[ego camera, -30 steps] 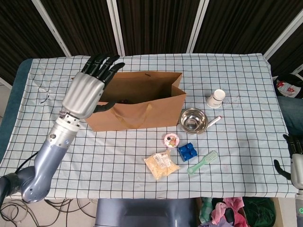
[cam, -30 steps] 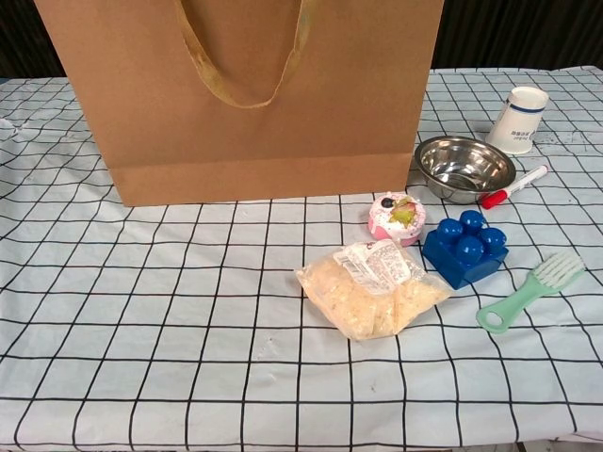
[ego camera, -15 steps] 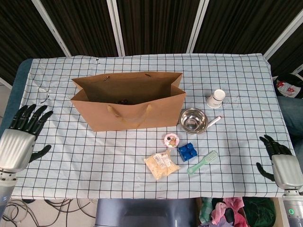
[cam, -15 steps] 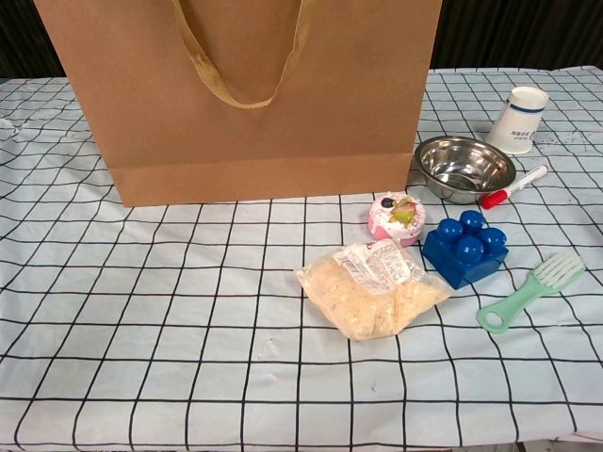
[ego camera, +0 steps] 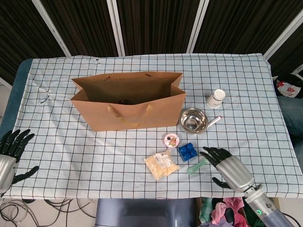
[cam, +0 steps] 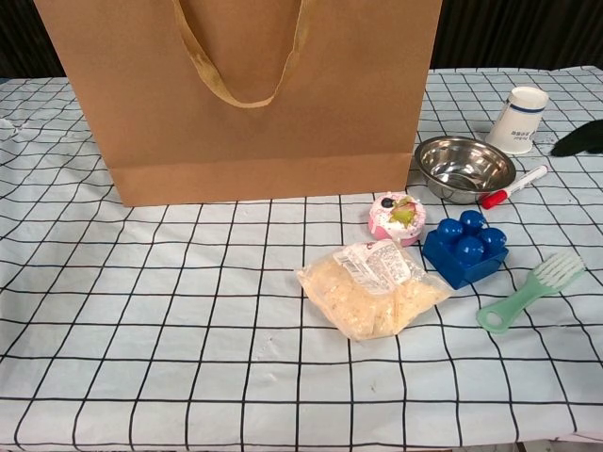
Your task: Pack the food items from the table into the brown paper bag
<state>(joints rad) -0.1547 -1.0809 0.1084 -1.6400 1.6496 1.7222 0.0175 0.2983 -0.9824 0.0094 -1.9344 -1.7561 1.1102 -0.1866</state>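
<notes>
The right hand (ego camera: pixel 228 169) hovers with fingers spread and empty over the mint-green plastic brush (ego camera: pixel 200 163) near the table's (ego camera: pixel 246 94) front edge; the left hand (ego camera: pixel 10 153), likewise spread and empty, is off its left edge.

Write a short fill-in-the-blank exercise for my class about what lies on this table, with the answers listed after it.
1. The paper bag stands upright with its top ____.
2. The toy block is coloured ____.
3. The red marker lies beside the metal ____.
4. The paper cup is standing upside ____.

Answers: open; blue; bowl; down
</notes>
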